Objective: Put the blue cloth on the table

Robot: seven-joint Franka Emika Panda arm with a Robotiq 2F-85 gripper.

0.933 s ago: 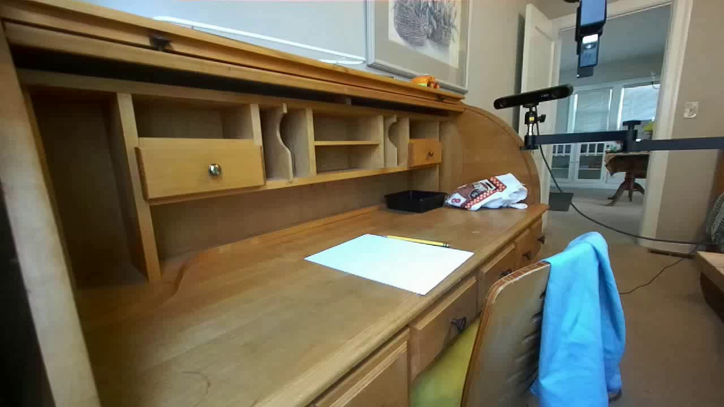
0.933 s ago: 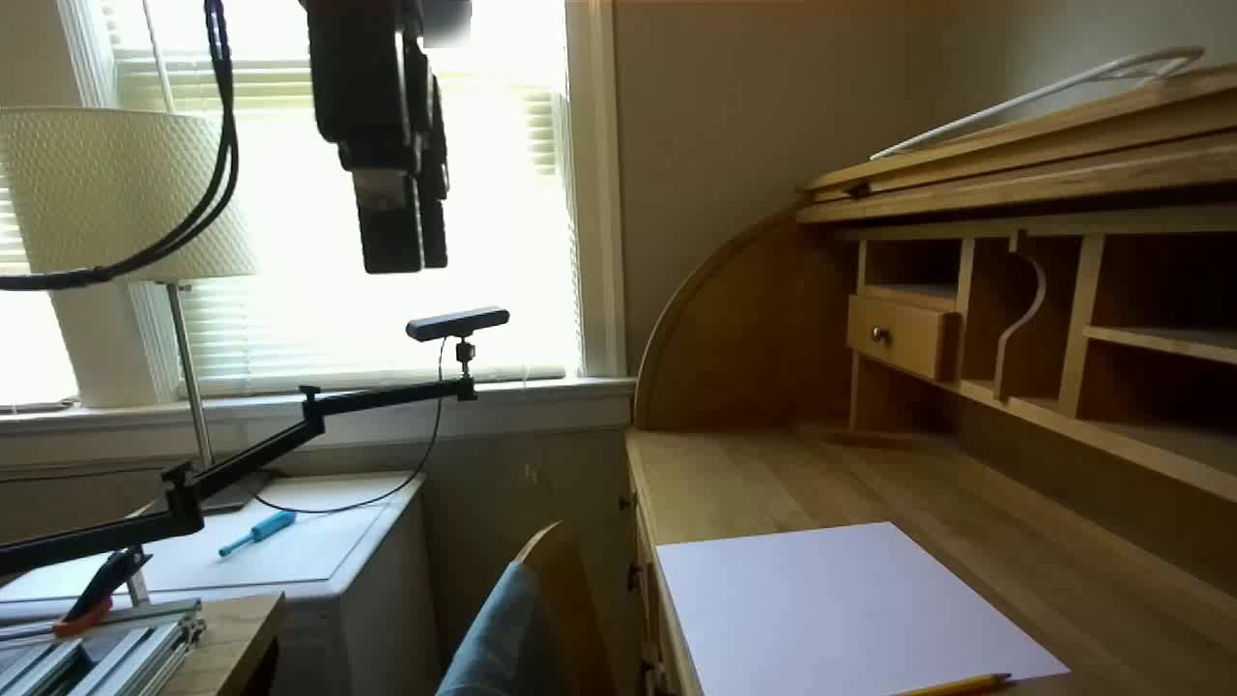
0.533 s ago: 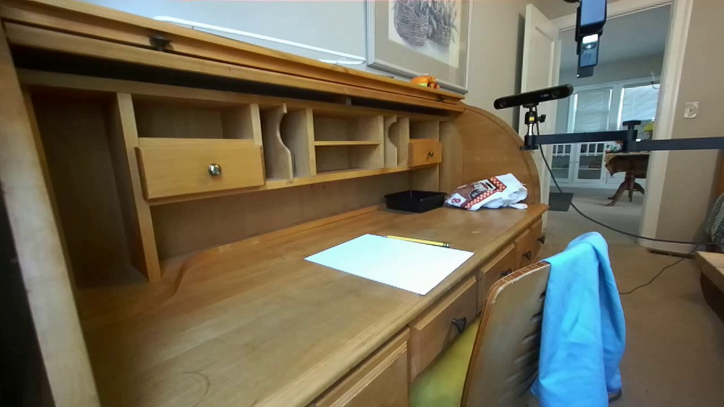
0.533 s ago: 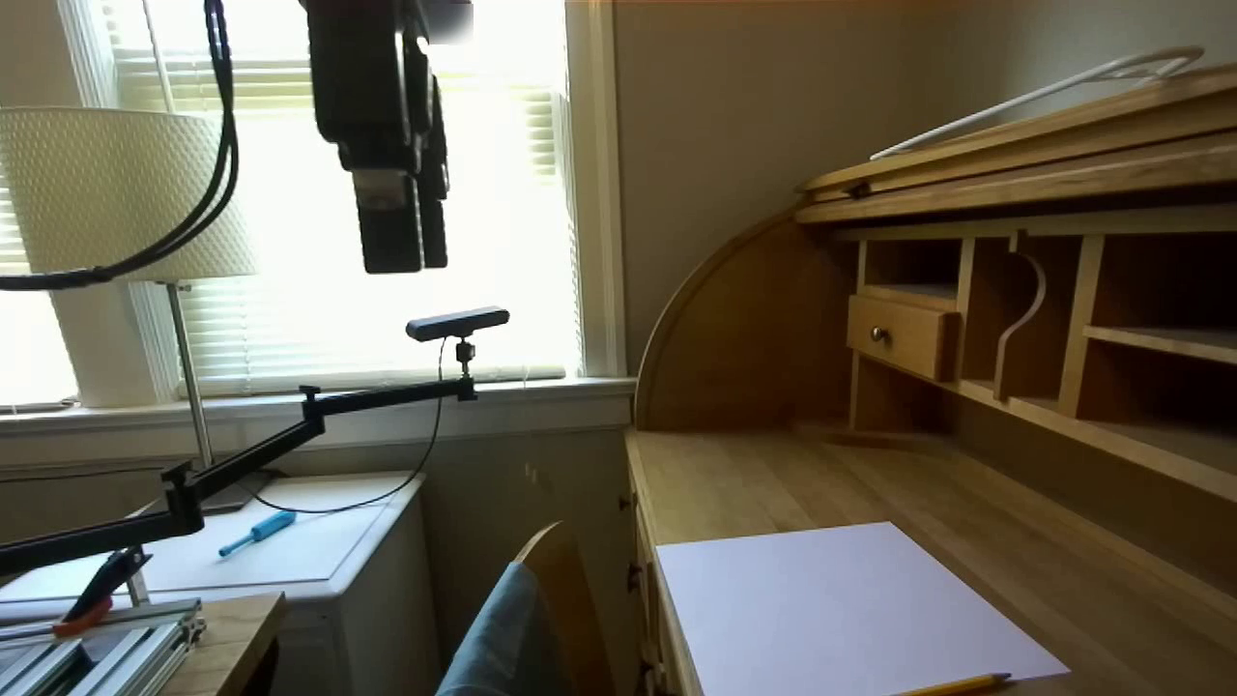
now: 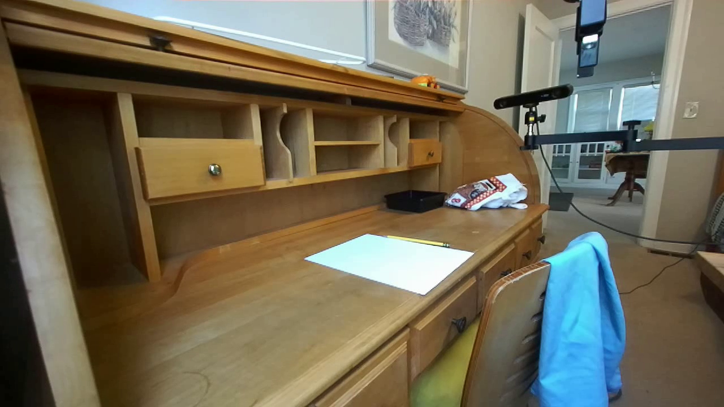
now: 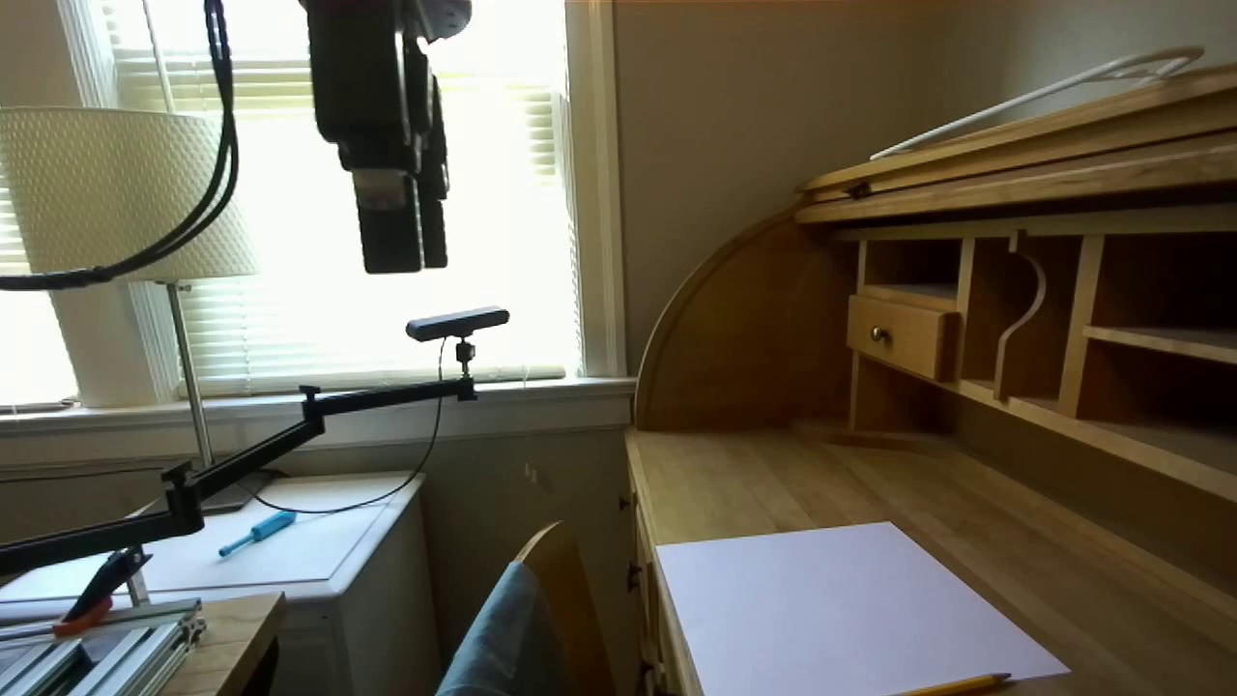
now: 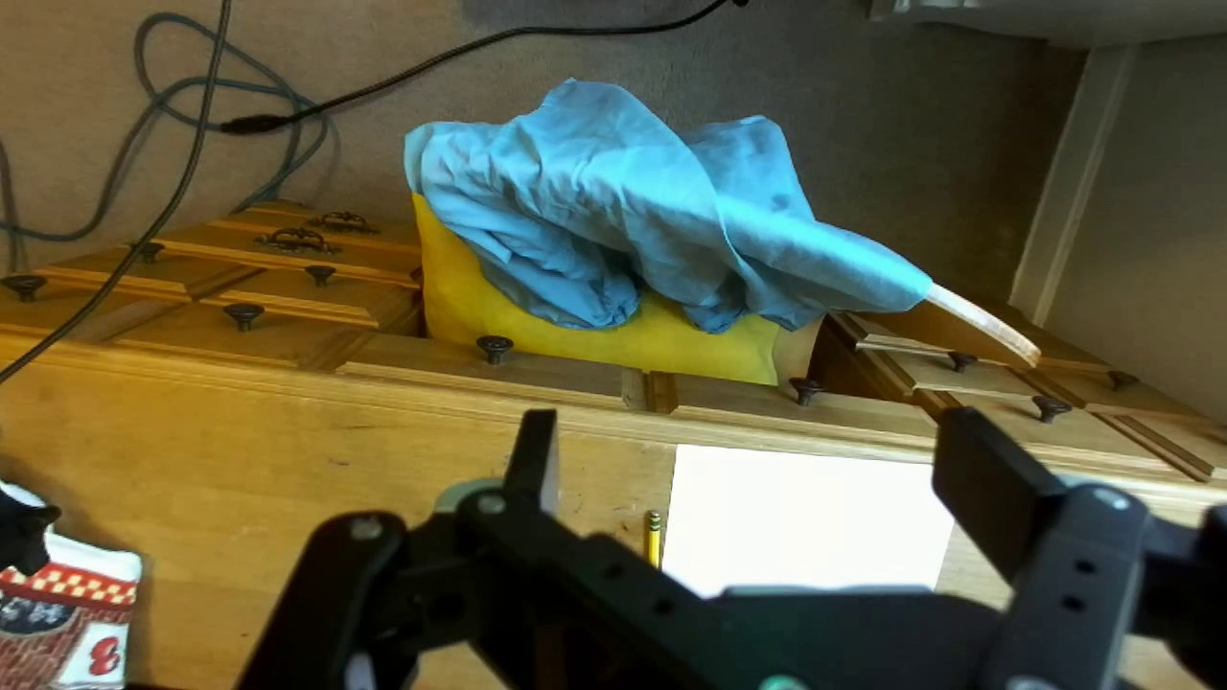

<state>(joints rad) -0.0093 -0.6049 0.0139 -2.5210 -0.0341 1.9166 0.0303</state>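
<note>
The blue cloth [image 5: 582, 322] hangs creased over the chair's backrest. It also shows in an exterior view [image 6: 498, 643] and in the wrist view [image 7: 613, 182]. The table [image 5: 254, 328] is the light-brown desk; its top also shows in an exterior view [image 6: 754, 483] and in the wrist view [image 7: 288, 460]. My gripper [image 7: 752, 431] has its fingers wide apart with nothing between them. In both exterior views it hangs high, pointing down [image 5: 587, 72] [image 6: 404, 269], well above the cloth and apart from it.
The chair [image 5: 503, 333] with its yellow-green seat stands at the desk's front edge. A white paper [image 5: 390, 263] and a pencil [image 5: 418, 241] lie on the desktop. A black tray [image 5: 416, 202] and a patterned bag [image 5: 489, 193] are at the far end. A camera on a boom [image 6: 457, 323] stands nearby.
</note>
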